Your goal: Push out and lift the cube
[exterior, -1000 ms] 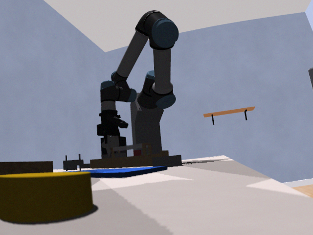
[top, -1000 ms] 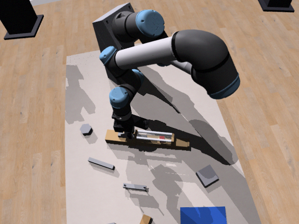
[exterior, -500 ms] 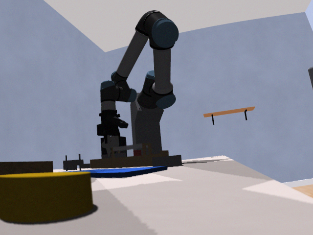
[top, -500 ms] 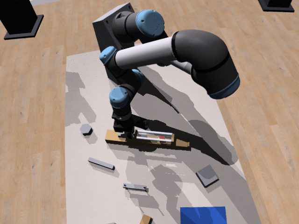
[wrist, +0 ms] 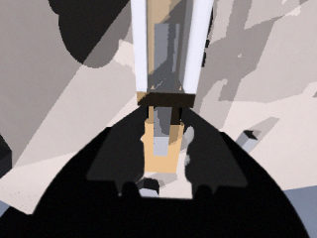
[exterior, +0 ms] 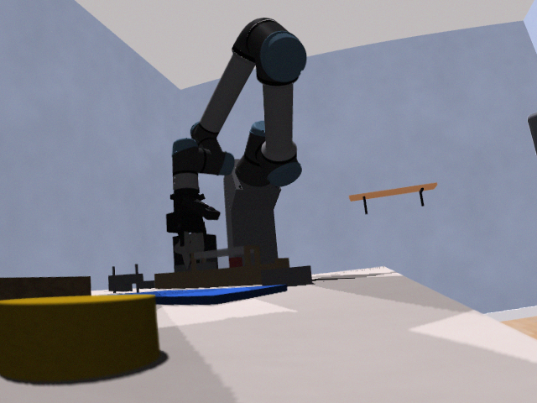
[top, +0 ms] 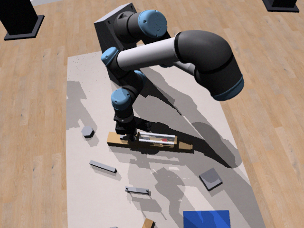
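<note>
The channel (top: 156, 135) (wrist: 139, 50) has white rails and a clear roof and sits on a long tan base (top: 113, 138). The red cube (top: 164, 139) (exterior: 235, 262) lies inside it, toward the right end. My gripper (top: 129, 137) (exterior: 189, 255) (wrist: 163, 105) stands on the base's left ledge, just outside the channel mouth. A grey stick (wrist: 160, 146) lies along the ledge between my fingers and reaches into the channel. The fingers stand a little apart from the stick's sides, so the gripper is open. The cube is hidden in the wrist view.
On the mat lie a grey hexagon (top: 87, 131), a grey bar (top: 102, 166), a flat bar with holes (top: 137, 190), a grey square plate (top: 210, 178), a blue pad (top: 206, 218) and a tan block (top: 148, 223). A yellow cylinder (exterior: 78, 333) stands near the exterior camera.
</note>
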